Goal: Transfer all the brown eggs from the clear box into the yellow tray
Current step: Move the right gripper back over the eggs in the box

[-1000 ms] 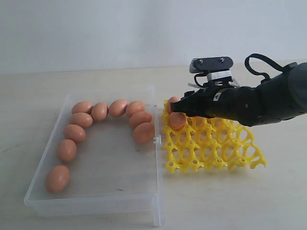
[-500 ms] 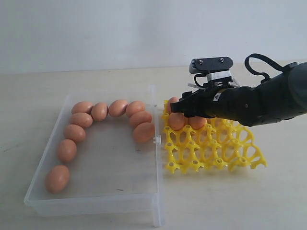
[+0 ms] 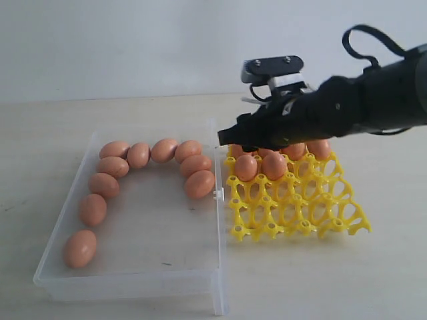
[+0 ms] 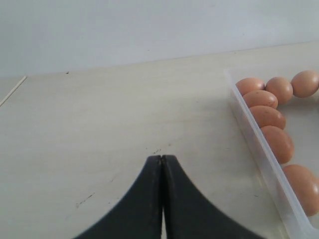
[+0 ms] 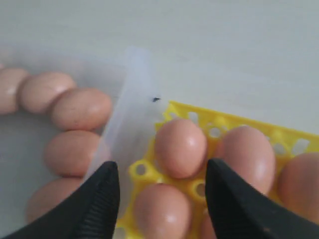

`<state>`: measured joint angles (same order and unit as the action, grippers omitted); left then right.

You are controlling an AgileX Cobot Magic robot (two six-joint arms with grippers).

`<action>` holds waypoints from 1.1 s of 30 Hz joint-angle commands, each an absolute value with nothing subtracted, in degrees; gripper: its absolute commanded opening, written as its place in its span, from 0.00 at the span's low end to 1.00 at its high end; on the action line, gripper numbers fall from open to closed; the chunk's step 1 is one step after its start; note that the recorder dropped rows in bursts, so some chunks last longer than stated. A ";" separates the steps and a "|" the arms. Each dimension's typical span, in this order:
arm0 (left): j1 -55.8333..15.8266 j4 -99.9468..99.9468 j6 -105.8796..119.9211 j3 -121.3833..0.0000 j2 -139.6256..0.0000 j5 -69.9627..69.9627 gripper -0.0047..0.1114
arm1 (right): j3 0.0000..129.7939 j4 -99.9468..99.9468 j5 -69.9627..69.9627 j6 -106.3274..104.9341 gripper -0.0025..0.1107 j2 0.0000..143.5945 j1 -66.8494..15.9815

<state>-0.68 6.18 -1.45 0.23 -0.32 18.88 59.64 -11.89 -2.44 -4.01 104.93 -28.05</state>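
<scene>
We record the clear box (image 3: 127, 283), with the yellow tray (image 3: 300, 213) just beside its clasp wall. The right claw (image 3: 232, 137), spread and empty, hangs above that wall. The left claw (image 4: 162, 164), pressed together, sits outside the box's opposite wall. Brown eggs (image 3: 200, 184) lie in the box. The nearest is just inside the clasp wall, closest to the right claw, its long axis slanting.

Pale tabletop (image 3: 333, 280), seemingly plain whitish wall (image 3: 133, 40) behind.

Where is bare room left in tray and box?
Free: the yellow tray's near rows, and the clear box's middle and near-right corner. Crowded: the tray's far rows under the right tool, and the box's far and left walls, lined with brown eggs.
</scene>
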 commanded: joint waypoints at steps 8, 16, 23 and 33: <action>-0.61 6.01 -1.70 0.00 0.00 18.09 0.04 | 83.22 -14.25 -39.55 -14.47 0.33 107.07 -39.10; -0.61 6.01 -1.70 0.00 0.00 18.09 0.04 | 96.36 -17.10 -47.12 -12.13 0.50 117.12 -43.36; -0.61 6.01 -1.70 0.00 0.00 18.09 0.04 | 105.25 -18.00 -46.59 -7.32 0.51 124.03 -43.98; -0.61 6.01 -1.70 0.00 0.00 18.09 0.04 | 112.38 -3.13 -51.33 4.37 0.51 130.73 -42.83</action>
<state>-0.68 6.18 -1.45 0.23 -0.32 18.88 111.09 -6.31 -48.45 0.94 129.59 -43.83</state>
